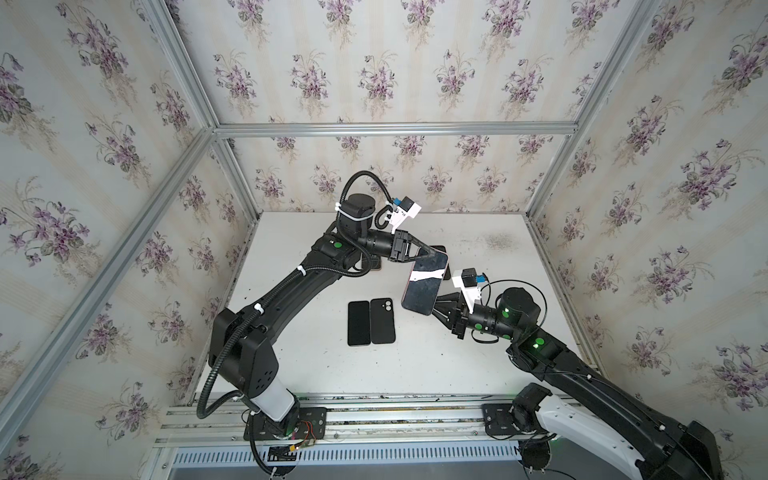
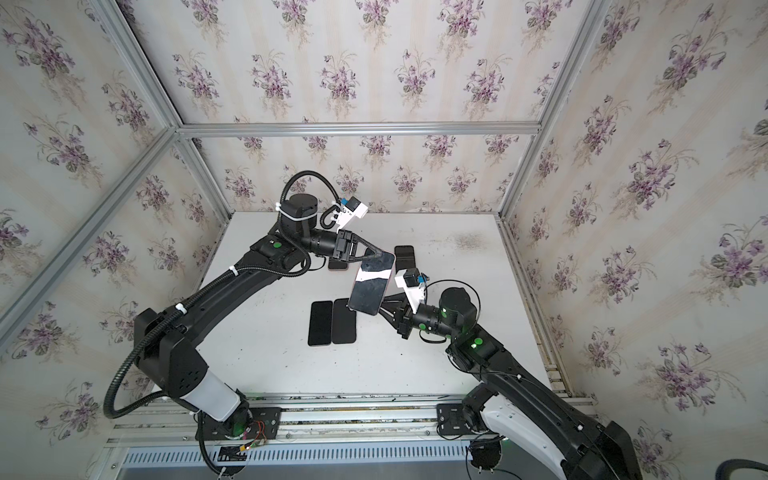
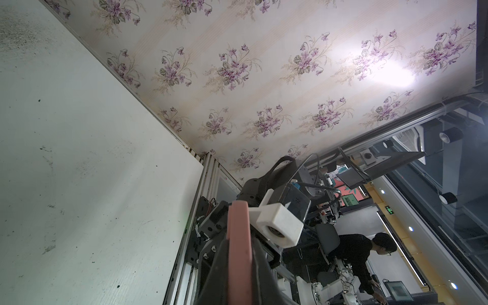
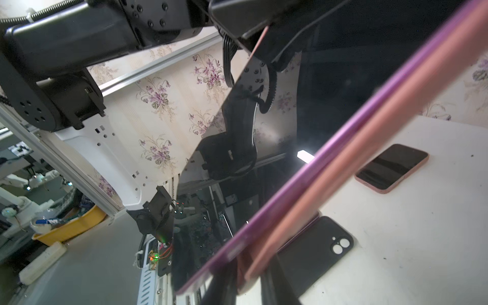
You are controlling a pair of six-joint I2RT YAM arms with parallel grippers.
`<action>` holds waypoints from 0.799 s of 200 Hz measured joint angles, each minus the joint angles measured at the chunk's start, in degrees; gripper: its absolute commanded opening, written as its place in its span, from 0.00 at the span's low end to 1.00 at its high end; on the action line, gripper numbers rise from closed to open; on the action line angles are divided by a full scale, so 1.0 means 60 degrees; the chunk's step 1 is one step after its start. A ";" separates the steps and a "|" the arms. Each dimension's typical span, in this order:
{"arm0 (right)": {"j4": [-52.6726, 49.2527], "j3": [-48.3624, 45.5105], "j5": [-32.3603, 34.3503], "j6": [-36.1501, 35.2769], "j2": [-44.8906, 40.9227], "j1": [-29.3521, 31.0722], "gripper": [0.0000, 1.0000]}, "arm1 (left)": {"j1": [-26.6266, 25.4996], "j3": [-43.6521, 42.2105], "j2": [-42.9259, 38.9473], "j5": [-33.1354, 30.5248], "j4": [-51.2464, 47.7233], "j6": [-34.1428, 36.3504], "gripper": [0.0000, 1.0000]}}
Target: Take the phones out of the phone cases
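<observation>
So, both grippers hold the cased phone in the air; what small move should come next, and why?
Probably the right gripper should peel its end of the pink case slightly away from the phone, while the left gripper holds firm. The right wrist view shows the phone's purple edge and the pink rim as separate bands, so the case seems partly loose there.

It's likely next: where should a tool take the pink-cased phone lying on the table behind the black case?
Pinch the pink-cased phone across its long edges near mid-length, coming down from above: it lies flat, screen up, and the table looks bare along both sides.
</observation>
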 measured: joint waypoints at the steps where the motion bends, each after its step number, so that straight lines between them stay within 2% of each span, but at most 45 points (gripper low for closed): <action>1: -0.0004 -0.0018 0.0004 0.0015 -0.0004 0.0000 0.08 | 0.0000 -0.0036 0.0000 0.0000 0.0047 -0.0029 0.00; 23: 0.0025 -0.0532 0.0080 0.0481 -0.0222 0.0000 0.00 | 0.0000 -0.1257 -0.0004 -0.0189 0.1738 -0.0976 0.00; 44: -0.0073 -0.0911 0.0226 0.0878 -0.0521 0.0004 0.00 | -0.0011 -0.2109 0.0051 -0.0372 0.2925 -0.1712 0.00; 69: -0.0361 -0.1253 0.0437 0.1235 -0.1013 0.0007 0.00 | -0.0091 -0.2761 0.0091 -0.0543 0.3974 -0.2018 0.02; 78: -0.0495 -0.1326 0.0568 0.1290 -0.1158 0.0007 0.00 | -0.0106 -0.2980 0.0120 -0.0659 0.4251 -0.2116 0.10; 93: -0.0889 -0.1366 0.0648 0.1450 -0.1311 0.0007 0.00 | -0.0160 -0.3293 0.0175 -0.0831 0.4543 -0.2142 0.12; 133: -0.1483 -0.1468 0.0758 0.1949 -0.1330 0.0029 0.00 | -0.0259 -0.4160 0.0372 -0.1738 0.4972 -0.1821 0.28; 160: -0.1599 -0.1472 0.1031 0.2197 -0.1115 0.0000 0.00 | -0.0255 -0.4481 0.0754 -0.2237 0.4965 -0.1654 0.45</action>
